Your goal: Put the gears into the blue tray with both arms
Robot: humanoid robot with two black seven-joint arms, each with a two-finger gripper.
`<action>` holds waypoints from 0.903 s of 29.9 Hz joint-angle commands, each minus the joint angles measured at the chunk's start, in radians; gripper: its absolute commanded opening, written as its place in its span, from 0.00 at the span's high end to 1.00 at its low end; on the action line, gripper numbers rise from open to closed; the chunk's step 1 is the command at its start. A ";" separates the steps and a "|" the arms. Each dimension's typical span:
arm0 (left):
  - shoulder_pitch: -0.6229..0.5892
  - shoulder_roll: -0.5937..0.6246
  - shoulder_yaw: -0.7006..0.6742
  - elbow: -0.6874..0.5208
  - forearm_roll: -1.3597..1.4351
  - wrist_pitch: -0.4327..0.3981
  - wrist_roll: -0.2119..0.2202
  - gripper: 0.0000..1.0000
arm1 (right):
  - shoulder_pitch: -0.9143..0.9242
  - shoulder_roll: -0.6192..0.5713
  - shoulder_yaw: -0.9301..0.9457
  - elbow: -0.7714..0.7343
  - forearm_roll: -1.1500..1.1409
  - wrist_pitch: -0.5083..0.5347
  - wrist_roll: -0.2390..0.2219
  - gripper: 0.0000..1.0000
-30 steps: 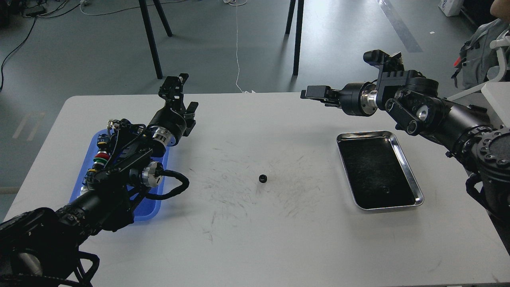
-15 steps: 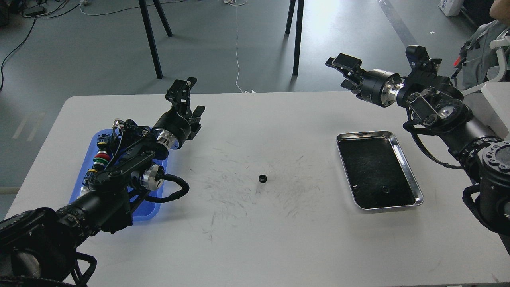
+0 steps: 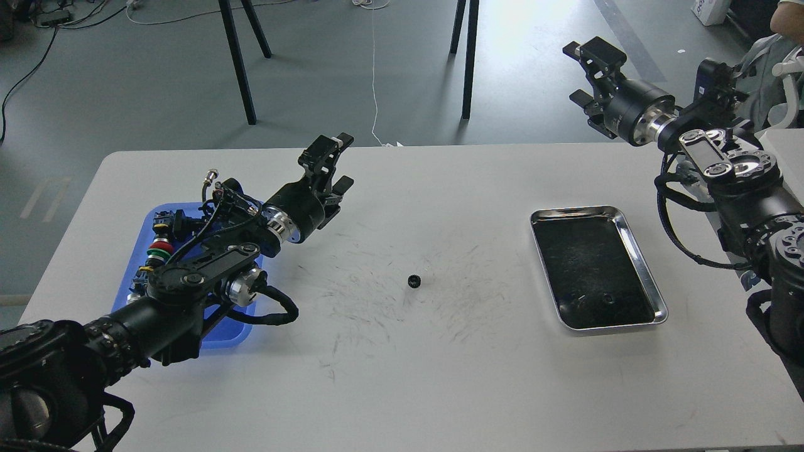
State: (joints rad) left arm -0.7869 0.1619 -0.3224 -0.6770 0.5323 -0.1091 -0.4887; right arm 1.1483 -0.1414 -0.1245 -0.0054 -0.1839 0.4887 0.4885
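Note:
One small black gear lies alone on the white table near its middle. A second tiny gear rests on the dark floor of the steel tray. The blue tray sits at the left, largely covered by my left arm. My left gripper hovers above the table, up and left of the lone gear, with its fingers spread and nothing between them. My right gripper is raised beyond the table's far right edge, open and empty.
Red, green and white push-button switches line the blue tray's left side. Black table legs stand on the floor behind the table. A person's bag and chair are at the far right.
My left gripper has swung right, off the blue tray and out over the table. My right arm has lifted and pulled back to the right, past the table's far edge. The gears have not moved.

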 commanded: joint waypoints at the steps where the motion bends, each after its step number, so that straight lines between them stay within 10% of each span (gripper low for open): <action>1: -0.003 0.031 0.009 -0.070 0.112 0.006 0.000 0.02 | 0.001 -0.009 0.002 0.001 0.024 0.000 0.000 0.03; 27: -0.083 0.067 0.286 -0.164 0.944 0.278 0.000 0.02 | 0.017 -0.023 0.000 0.001 0.043 0.000 0.000 0.03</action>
State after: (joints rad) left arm -0.8749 0.2287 -0.0345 -0.8398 1.3456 0.1543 -0.4887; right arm 1.1650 -0.1643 -0.1243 -0.0046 -0.1410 0.4886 0.4885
